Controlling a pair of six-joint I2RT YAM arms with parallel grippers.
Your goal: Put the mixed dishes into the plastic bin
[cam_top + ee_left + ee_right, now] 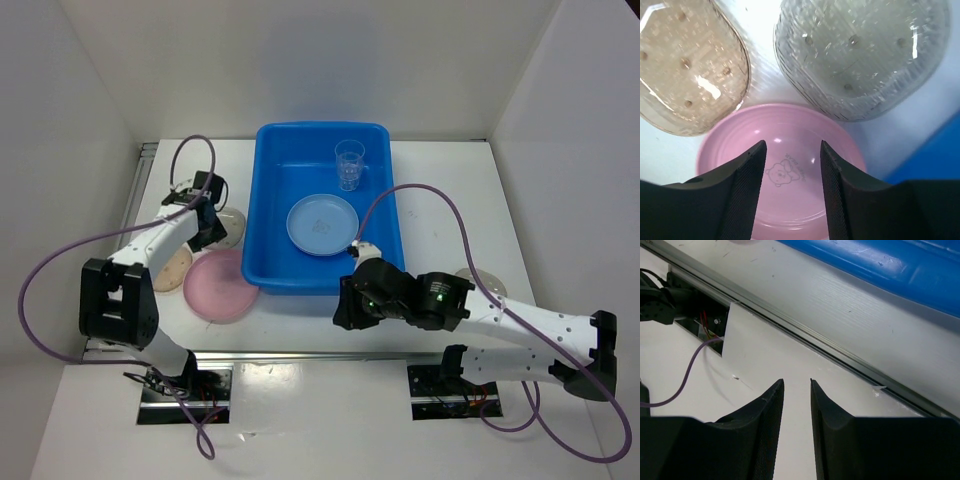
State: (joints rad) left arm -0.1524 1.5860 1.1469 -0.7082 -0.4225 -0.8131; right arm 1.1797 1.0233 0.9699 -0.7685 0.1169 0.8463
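The blue plastic bin stands mid-table and holds a light blue plate and a clear cup. Left of it lie a pink plate, a beige speckled plate and a grey speckled plate. My left gripper hovers above these, open and holding nothing. In the left wrist view its gripper frames the pink plate, with the beige plate and grey plate beyond. My right gripper hangs by the bin's near wall, its jaws narrowly apart and holding nothing.
Another pale plate lies right of the bin, partly under my right arm. A metal rail runs along the table's front edge, with purple cables looping from both arms. White walls close in the table.
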